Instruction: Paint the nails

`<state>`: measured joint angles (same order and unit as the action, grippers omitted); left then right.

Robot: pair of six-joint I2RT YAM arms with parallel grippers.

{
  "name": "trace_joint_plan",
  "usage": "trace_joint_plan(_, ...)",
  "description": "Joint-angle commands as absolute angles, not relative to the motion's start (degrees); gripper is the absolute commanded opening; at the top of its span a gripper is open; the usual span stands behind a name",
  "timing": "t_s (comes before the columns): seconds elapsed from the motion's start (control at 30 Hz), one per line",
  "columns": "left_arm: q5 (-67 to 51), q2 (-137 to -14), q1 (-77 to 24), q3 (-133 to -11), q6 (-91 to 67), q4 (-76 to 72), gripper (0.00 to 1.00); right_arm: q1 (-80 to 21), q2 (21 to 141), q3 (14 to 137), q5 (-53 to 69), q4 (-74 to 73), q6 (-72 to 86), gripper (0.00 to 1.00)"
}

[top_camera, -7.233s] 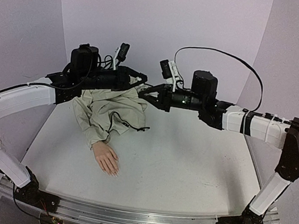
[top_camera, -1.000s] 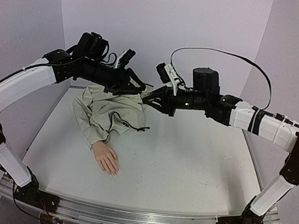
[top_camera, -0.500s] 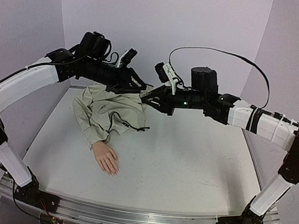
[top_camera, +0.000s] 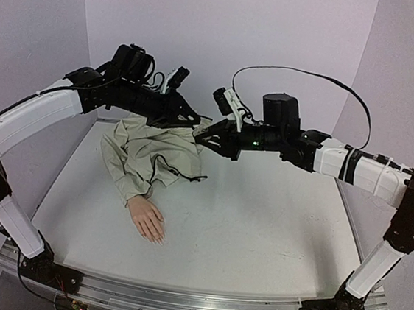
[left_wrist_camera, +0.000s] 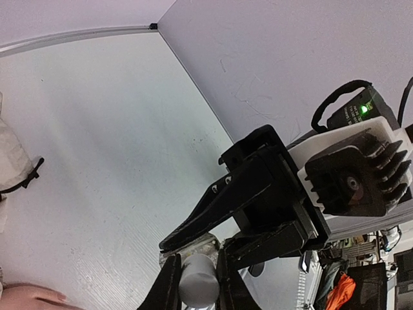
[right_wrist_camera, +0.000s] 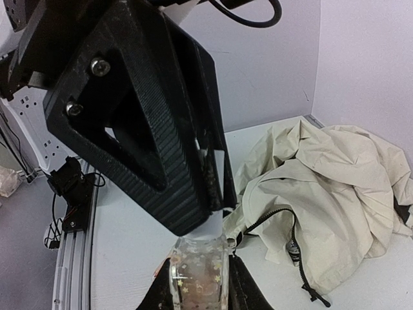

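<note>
Nails [top_camera: 158, 237], too small to pick out one by one from above, tip the fingers of the mannequin hand [top_camera: 145, 217], which lies palm down on the table [top_camera: 259, 227] at the near left with its fingertips toward the near edge, well apart from both grippers. They look hard and smooth, so paint would likely run if laid on thick. The hand itself looks light and is probably free to slide under a push. The nails are best met with brush bristles only; any steadying hold would go on the wrist, where the beige jacket [top_camera: 151, 153] sleeve ends. Farther back, in the air above the crumpled jacket, the left gripper [top_camera: 195, 121] is clenched on the grey cap [left_wrist_camera: 197, 284] of a small clear glass bottle [right_wrist_camera: 197, 271]. To its right, the right gripper [top_camera: 203, 135] grasps the bottle's body between its fingers. The glass is slick and breakable, so the body wants a firm, square pinch while the cap is twisted and drawn straight off.
</note>
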<state>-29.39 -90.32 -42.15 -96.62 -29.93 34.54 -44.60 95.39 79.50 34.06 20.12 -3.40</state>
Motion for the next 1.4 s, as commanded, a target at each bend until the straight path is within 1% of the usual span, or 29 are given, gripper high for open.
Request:
trace_joint_plan(0.0,-28.39,-89.49,-41.99,-99.46,-29.09,33.50,0.13,-44.65,95.36,82.20,35.43,22.24,-4.29,0.00)
trace_joint_plan(0.07,-27.73,-89.11,-42.01,-99.40,-29.01,33.45,0.09,-44.68,95.16,81.82,35.21,22.19,-4.70,0.00)
trace_joint_plan(0.5,-24.46,-86.78,-42.01,-98.74,-29.00,33.50,0.01,-44.65,94.93,80.25,33.22,22.37,-5.63,0.00)
trace_joint_plan(1.37,-22.42,-85.51,-42.02,-97.97,-28.59,33.49,0.00,-44.66,94.13,79.63,33.22,23.29,-5.36,0.00)
